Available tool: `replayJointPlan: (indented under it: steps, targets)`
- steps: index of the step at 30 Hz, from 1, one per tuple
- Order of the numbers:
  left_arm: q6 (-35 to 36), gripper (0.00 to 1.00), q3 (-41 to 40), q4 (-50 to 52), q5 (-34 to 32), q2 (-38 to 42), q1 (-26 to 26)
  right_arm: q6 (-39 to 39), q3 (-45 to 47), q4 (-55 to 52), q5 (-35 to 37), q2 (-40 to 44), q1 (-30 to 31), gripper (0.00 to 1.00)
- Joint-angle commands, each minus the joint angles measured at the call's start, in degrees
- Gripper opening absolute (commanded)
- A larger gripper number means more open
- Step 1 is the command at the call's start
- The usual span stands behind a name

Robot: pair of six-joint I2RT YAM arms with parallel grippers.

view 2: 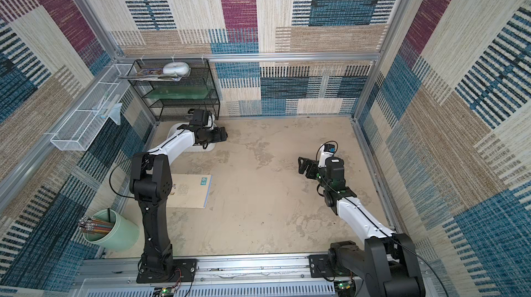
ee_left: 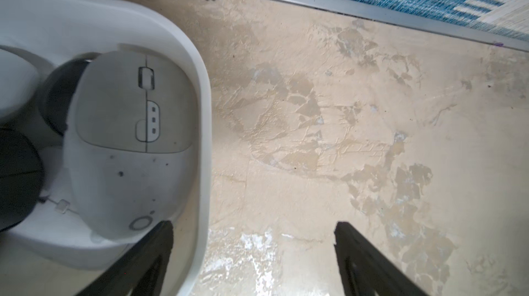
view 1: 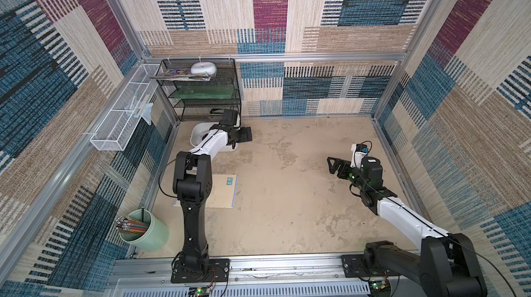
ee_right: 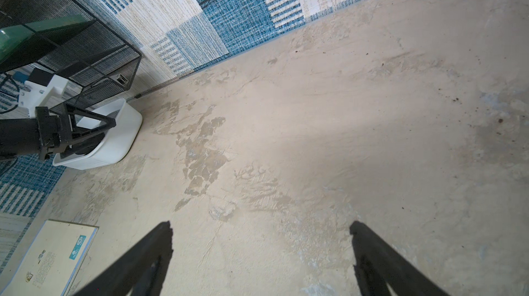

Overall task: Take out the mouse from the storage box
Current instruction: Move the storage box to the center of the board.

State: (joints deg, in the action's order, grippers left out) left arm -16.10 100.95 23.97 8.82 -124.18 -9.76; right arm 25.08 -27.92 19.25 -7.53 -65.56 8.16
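Observation:
The storage box is a white tub on the floor by the back left corner; in both top views my left arm hides most of it. In the left wrist view a pale grey mouse lies inside against the tub's wall, beside dark mice. My left gripper is open and straddles that wall: one finger over the mouse's rear, one over bare floor. It shows in both top views. My right gripper hangs open over bare floor at the right, holding nothing.
A black mesh rack stands right behind the tub, with a white wire basket on the left wall. A notebook lies on the floor by the left arm. A green cup of pencils stands front left.

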Motion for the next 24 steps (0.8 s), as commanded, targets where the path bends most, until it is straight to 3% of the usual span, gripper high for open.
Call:
replayJointPlan:
  steps: [1,8,15,24]
  targets:
    - [0.8,0.90,1.4,2.5,1.9,-1.3,0.0,-0.4,-0.5,0.6,0.8,0.2,0.1,1.00]
    - [0.4,0.83,0.9,2.8,5.0,-1.4,-0.8,-0.5,-0.4,0.2,1.3,1.0,0.3,1.00]
    - [0.2,0.78,-2.1,2.3,4.7,0.9,-5.0,-0.5,-0.2,-0.3,2.1,2.2,0.3,1.00]
    - [-3.1,0.77,-14.5,-5.0,2.5,8.9,-13.3,-0.4,-0.1,-0.5,2.8,1.9,0.4,1.00]
